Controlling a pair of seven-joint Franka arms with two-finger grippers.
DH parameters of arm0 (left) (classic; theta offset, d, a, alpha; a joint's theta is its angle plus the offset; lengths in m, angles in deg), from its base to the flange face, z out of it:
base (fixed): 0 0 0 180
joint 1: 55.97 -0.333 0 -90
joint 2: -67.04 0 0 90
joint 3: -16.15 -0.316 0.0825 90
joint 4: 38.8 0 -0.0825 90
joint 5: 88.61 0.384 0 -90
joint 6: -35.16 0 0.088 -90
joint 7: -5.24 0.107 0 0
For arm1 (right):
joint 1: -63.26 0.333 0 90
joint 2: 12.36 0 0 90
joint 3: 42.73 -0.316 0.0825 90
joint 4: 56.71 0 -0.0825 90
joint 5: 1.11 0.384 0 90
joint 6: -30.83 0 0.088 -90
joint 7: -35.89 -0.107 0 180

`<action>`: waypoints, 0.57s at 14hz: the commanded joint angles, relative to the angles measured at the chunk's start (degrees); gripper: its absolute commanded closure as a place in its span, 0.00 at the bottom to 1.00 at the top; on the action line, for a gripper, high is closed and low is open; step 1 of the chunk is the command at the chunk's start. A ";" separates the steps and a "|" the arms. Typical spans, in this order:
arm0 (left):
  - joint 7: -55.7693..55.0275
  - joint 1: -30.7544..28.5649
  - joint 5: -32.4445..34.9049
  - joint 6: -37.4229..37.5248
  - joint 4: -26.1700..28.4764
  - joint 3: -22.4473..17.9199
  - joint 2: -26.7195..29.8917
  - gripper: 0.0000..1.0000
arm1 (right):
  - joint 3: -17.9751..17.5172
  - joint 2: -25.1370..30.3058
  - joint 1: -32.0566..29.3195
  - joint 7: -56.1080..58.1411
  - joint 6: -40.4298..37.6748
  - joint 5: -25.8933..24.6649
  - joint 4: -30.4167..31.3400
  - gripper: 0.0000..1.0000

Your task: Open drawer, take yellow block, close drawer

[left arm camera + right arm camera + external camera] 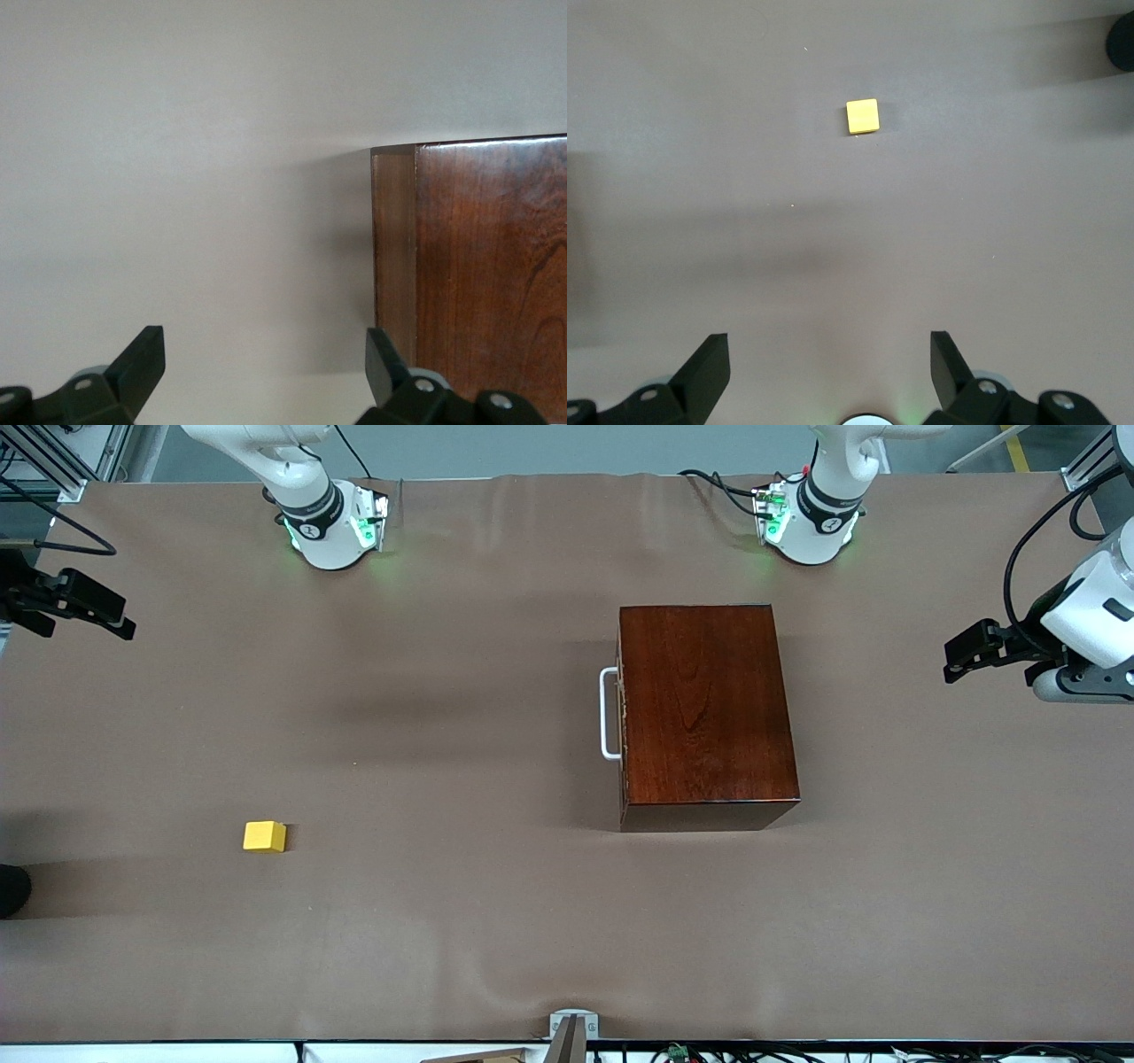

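The dark reddish-brown wooden box (704,708) stands on the table toward the left arm's end. Its drawer is shut, and the white bar handle (609,713) faces the right arm's end. The yellow block (264,836) lies on the bare table toward the right arm's end, nearer the front camera than the box; it also shows in the right wrist view (862,116). My left gripper (955,657) hangs open and empty beside the box at the table's end (266,341), with a corner of the box (478,266) in its view. My right gripper (120,622) hangs open and empty at the table's other end (830,345).
The table top is brown. A dark round object (11,890) sits at the table's edge at the right arm's end; it also shows in the right wrist view (1123,40). A metal bracket (573,1027) stands at the front edge.
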 commanded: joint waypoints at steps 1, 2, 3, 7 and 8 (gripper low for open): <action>0.15 -0.10 0.85 -1.19 0.33 -0.03 0.82 0.00 | -0.76 0.61 -0.74 -0.48 0.33 -0.38 0.38 0.00; 0.15 -0.19 0.42 -1.28 0.33 -0.03 0.82 0.00 | -0.76 0.61 -0.74 -0.48 0.33 -0.38 0.38 0.00; 0.15 -0.19 0.50 -1.63 0.33 -0.03 0.82 0.00 | -0.76 0.61 -0.83 -0.48 0.33 -0.38 0.38 0.00; 0.15 -0.19 0.67 -1.72 0.33 -0.03 0.73 0.00 | -0.76 0.61 -0.83 -0.48 0.33 -0.38 0.38 0.00; 0.15 -0.19 0.67 -1.81 0.33 -0.03 0.73 0.00 | -0.76 0.61 -0.83 -0.48 0.33 -0.38 0.38 0.00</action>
